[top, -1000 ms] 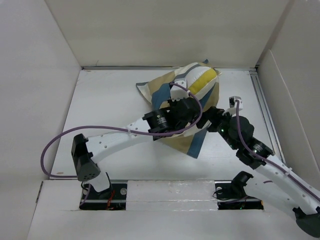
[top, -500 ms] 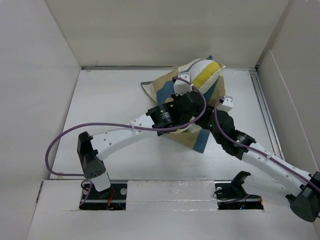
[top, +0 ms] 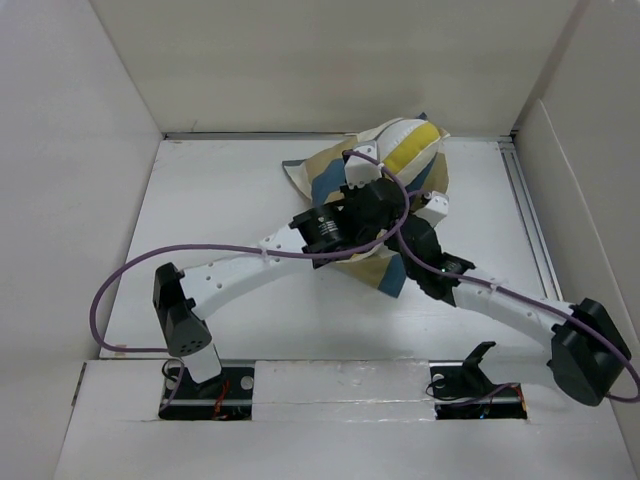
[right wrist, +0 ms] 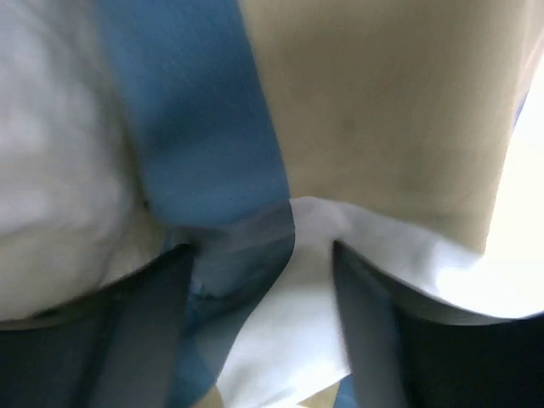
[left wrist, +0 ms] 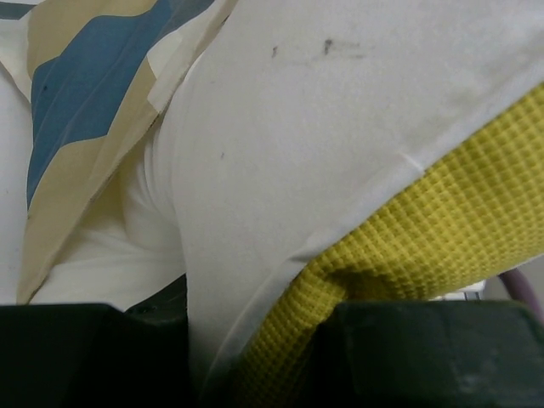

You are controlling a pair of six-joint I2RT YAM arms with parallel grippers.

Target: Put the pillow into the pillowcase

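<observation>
Between the left jaws (left wrist: 255,348), a fold of the pillow (left wrist: 297,144) is pinched; they are closed narrowly on it. The pillow's cloth there is plain white, faintly speckled, and a broad yellow band with a waffle texture (left wrist: 442,221) runs down into the grip on one side. Just beyond the left jaws, on the other side, the pillowcase (left wrist: 85,76) is seen as a loose flap in blue and tan bands with a cream edge, lying against the white cloth.

The right jaws (right wrist: 263,323) stand wide apart. In their gap a fold of blue and white cloth lies, and past it blue and tan panels of the pillowcase fill the blurred view.

From above, both jaws are seen buried in one bundle of cloth on the table (top: 220,220). On the far side of the jaws the pillow bulges up out of the pillowcase, white with its yellow stripe showing, while the banded fabric is crumpled around and beneath it, toward the arms.
</observation>
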